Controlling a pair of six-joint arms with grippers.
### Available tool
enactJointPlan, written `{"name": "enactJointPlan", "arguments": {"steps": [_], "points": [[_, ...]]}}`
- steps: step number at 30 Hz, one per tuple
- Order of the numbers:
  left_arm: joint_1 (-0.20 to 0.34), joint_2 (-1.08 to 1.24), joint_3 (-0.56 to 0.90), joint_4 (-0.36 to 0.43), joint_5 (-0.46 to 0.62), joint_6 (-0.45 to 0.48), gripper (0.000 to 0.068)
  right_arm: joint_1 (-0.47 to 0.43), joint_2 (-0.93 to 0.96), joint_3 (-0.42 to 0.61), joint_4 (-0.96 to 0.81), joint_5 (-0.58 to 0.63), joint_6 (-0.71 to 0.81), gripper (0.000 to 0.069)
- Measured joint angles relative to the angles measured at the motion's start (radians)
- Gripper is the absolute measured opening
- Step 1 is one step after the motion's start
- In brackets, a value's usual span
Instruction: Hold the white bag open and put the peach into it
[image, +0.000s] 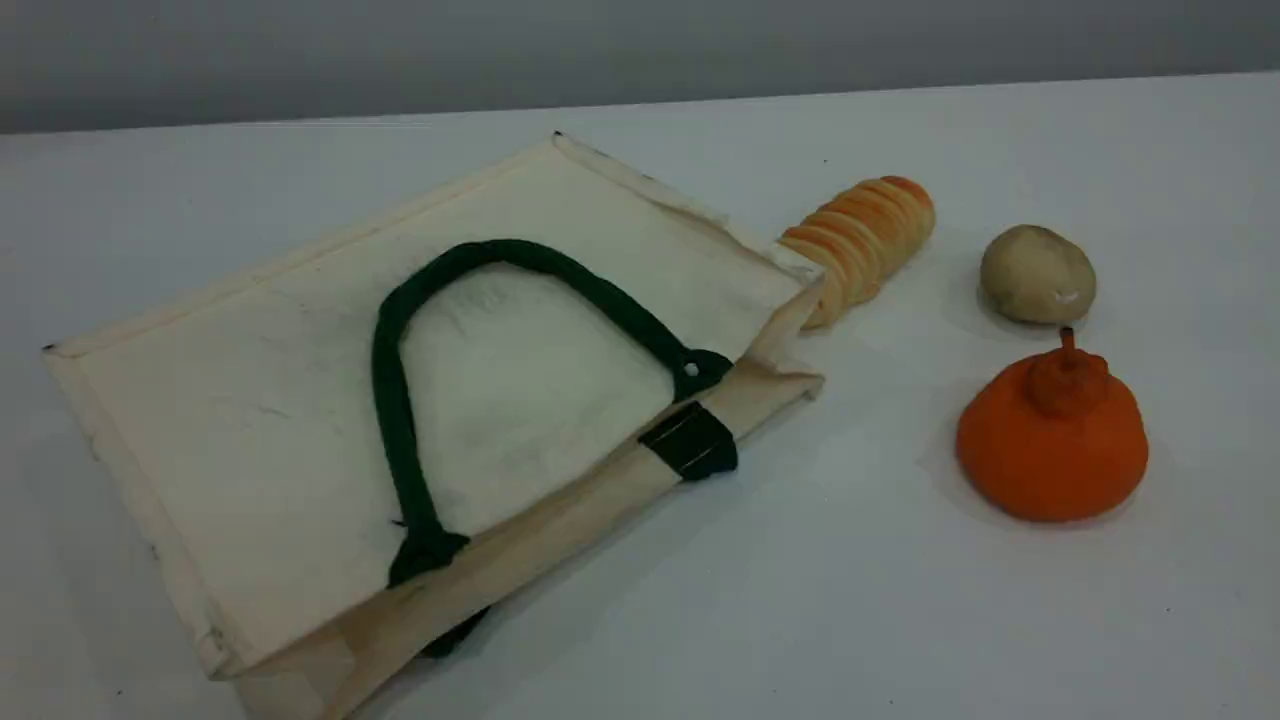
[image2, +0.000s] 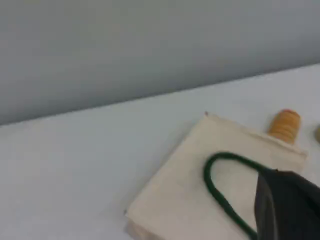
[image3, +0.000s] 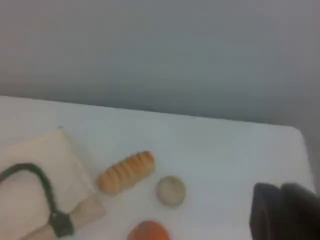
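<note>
1. I see a plain white worktop (image: 850, 600) backed by a grey wall (image: 400, 50).
2. The white bag (image: 280, 420) lies flat on it, its dark green handle (image: 395, 400) draped over the top panel.
3. Beyond the bag's mouth I see a ridged bread roll (image: 865, 240), a potato (image: 1037, 275) and an orange stemmed fruit (image: 1050, 440).
4. I cannot find the peach in any view.
5. The left gripper (image2: 285, 205) hangs high above the bag, jaws together, empty.
6. The right gripper (image3: 285, 212) hovers well off from the bag, past the potato, jaws together, empty.

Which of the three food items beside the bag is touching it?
The ridged bread roll: one end rests against the white bag's corner. The potato and the orange stemmed fruit sit apart from it.
</note>
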Motion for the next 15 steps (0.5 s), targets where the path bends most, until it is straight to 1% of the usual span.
{"name": "enactJointPlan", "arguments": {"steps": [4, 7, 10, 12, 15], "points": [[0.0, -0.135, 0.136, -0.037, 0.0, 0.001, 0.0009, 0.0, -0.116, 0.128, 0.03, 0.0, -0.005, 0.0017], [0.0, -0.226, 0.23, -0.045, 0.0, 0.002, 0.001, 0.0, -0.211, 0.236, 0.043, -0.001, -0.033, 0.0018], [0.0, -0.307, 0.323, -0.088, 0.0, 0.002, 0.001, 0.0, -0.306, 0.35, 0.072, -0.001, -0.045, 0.002], [0.0, -0.354, 0.379, -0.1, 0.0, 0.002, 0.001, 0.0, -0.371, 0.424, 0.075, -0.035, -0.074, 0.002], [0.0, -0.39, 0.456, -0.099, 0.0, 0.028, 0.001, 0.0, -0.446, 0.53, 0.073, -0.088, -0.103, 0.002]]}}
